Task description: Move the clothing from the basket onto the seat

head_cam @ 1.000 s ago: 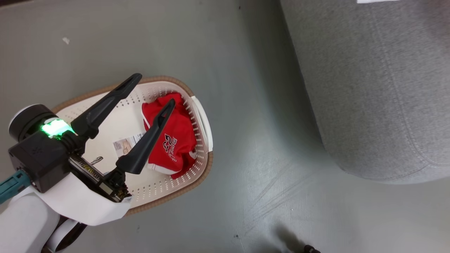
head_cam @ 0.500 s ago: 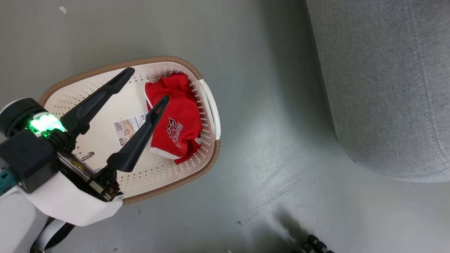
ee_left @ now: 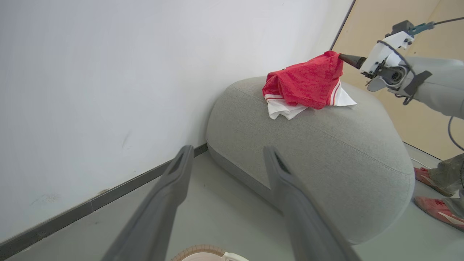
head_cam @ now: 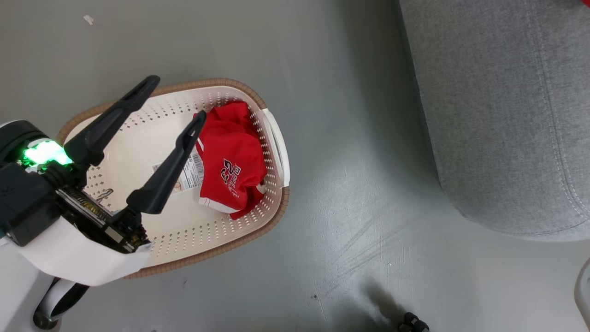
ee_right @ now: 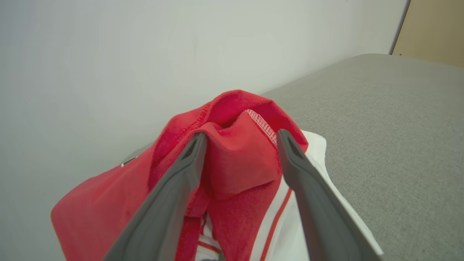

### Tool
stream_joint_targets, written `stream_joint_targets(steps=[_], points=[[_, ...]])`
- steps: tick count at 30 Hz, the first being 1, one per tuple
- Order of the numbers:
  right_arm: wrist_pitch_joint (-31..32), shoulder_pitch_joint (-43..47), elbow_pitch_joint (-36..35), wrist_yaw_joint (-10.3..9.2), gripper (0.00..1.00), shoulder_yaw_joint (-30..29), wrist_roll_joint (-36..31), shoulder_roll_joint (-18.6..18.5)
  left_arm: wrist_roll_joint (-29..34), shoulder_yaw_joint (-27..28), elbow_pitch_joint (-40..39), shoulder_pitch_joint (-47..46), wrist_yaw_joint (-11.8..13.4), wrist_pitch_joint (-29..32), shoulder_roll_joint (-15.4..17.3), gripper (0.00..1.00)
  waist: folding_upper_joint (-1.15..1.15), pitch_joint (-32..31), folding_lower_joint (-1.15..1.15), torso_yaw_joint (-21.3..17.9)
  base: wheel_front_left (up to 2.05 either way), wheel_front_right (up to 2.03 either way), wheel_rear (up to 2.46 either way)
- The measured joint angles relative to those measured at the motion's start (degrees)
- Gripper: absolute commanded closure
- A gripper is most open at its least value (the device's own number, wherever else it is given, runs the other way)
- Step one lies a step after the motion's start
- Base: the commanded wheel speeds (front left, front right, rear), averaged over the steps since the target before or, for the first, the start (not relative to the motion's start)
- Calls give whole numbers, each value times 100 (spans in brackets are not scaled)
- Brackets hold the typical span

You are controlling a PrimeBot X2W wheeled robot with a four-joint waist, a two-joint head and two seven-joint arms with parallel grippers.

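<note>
The cream basket [head_cam: 273, 216] stands on the floor with a small red piece of clothing [head_cam: 233, 157], marked with a white-black logo, against its right wall. My left gripper [head_cam: 177, 97] hovers open and empty above the basket, just left of that piece; in its own wrist view the left gripper [ee_left: 228, 148] points toward the seat [ee_left: 319, 145]. A red jersey [ee_left: 304, 81] with white sleeves lies bunched on top of the seat. My right gripper [ee_right: 241, 134] stands open at the jersey's raised peak, with a red fold [ee_right: 232, 163] bulging between the spread fingers.
The grey seat [head_cam: 502, 106] is to the basket's right across a strip of bare floor. A barcode label [head_cam: 191, 170] lies on the basket's bottom. A person's red shoes [ee_left: 435, 206] stand beside the seat's far end. A white wall [ee_left: 108, 72] runs behind the seat.
The head camera has shifted. My left gripper has drifted left over the basket, so its right finger now overlaps only the red piece's left edge. The piece has stayed in place.
</note>
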Motion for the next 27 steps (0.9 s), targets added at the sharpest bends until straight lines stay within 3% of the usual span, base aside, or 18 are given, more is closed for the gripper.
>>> stream_joint_targets(steps=[8, 19, 27], points=[[-223, 425, -225, 0, 0, -64, -187, 149, -8, 138, 263, 9, 3, -269, -98, 0, 0, -236, 0, -20, 0, 0, 0], [-385, 761, -406, 1, 0, 1245, -172, 227, -104, 539, 765, 213, 197, -570, -279, 0, 0, -688, 0, 84, 0, 0, 0], [-420, 845, -91, 1, 0, 2257, 356, 182, -223, 915, 1055, 424, 366, -673, -566, 0, 0, -1055, 0, 318, 0, 0, 0]])
